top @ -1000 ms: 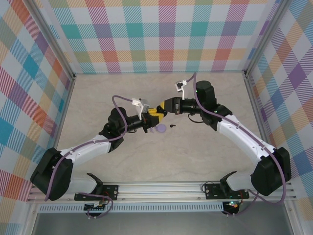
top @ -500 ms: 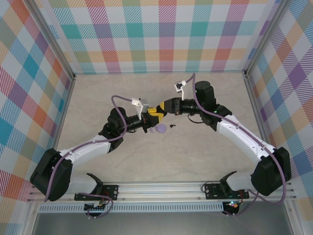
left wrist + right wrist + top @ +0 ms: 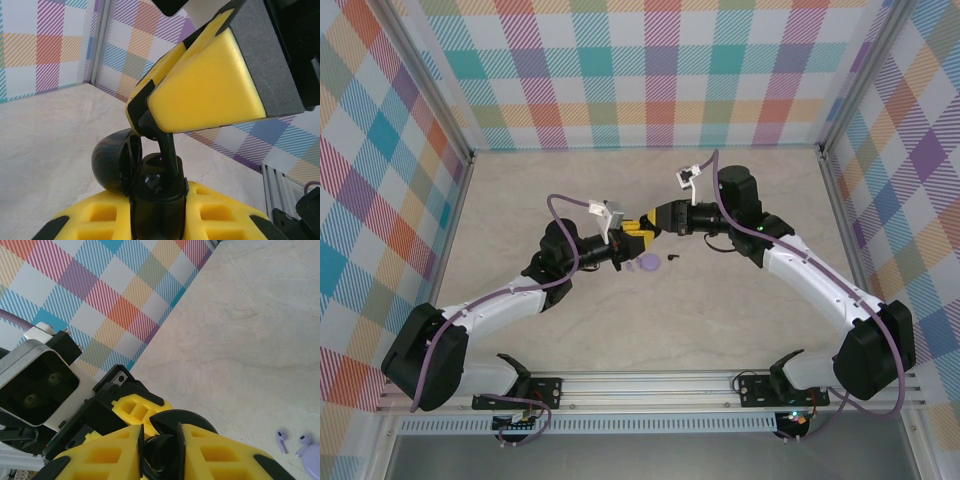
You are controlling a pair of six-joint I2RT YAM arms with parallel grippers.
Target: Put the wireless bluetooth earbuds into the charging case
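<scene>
Insertion has begun, by my reading: your left claw (image 3: 160, 200) holds an open black charging case above the desk (image 3: 740, 310), and your right claw has a black earbud at it. The lavender charging case (image 3: 648, 264) lies on the desk just near of them, two lavender earbuds (image 3: 281, 439) beside it and a tiny black bit (image 3: 672, 258) to its right. Next you'd need to seat the black earbud in the black case. Against a second ago, nothing has visibly shifted.
</scene>
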